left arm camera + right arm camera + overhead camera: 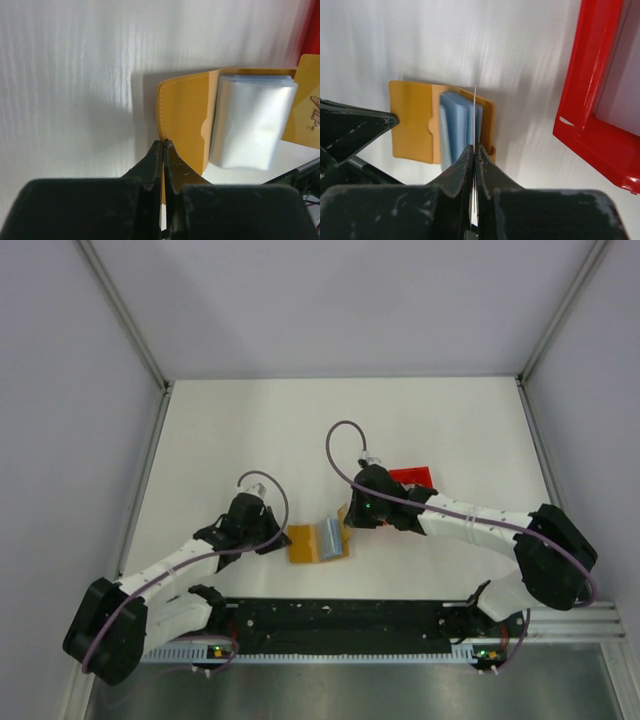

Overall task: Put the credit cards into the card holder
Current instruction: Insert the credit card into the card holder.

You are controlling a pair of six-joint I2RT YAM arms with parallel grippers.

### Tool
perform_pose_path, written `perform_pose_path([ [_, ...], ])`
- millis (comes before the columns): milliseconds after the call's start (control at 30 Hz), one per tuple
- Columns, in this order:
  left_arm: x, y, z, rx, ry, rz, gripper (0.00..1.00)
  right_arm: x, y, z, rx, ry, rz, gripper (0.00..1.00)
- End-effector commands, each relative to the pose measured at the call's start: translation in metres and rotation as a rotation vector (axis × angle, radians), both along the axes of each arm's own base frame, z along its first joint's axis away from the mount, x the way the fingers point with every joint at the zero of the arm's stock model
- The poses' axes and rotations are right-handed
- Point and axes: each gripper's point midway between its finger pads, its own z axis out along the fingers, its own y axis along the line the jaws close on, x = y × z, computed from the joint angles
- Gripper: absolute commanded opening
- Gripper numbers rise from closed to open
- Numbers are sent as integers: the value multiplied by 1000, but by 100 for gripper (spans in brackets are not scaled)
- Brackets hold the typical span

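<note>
Right wrist | right jaws pinch credit card [475, 97] | over card holder [412, 130]

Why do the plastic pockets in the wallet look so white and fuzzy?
Left wrist view: light glares off the plastic sleeves in the card holder, washing them out. Right wrist view: the close red tray is fairly sharp. Top view: sharp, evenly lit.

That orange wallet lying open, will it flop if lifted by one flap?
Probably: the wallet lies open flat, so a lifted flap would likely hinge. Its clear sleeves bulge loosely and may fan out. It looks thin and light, so it might slide on the smooth table.
</note>
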Motion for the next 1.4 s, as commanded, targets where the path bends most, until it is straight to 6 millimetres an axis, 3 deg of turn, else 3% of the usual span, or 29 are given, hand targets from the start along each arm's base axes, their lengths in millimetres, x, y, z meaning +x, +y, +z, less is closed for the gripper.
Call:
perform_pose_path([
  [0,-2,7,-11,37,11,18,0,3,-9,-3,-19,-10,-35,0],
  [300,-1,6,-14,38,7,8,0,2,4,-1,15,3,13,0],
  [633,-4,3,-23,20,35,16,0,-11,13,-23,13,86,71,0],
  [733,-4,2,-23,16,35,18,0,-13,24,-18,55,89,106,0],
  [967,-2,1,-22,9,30,14,0,-16,54,13,157,60,189,0],
  [1367,-1,0,-24,7,27,14,0,-31,75,-3,218,160,278,0],
])
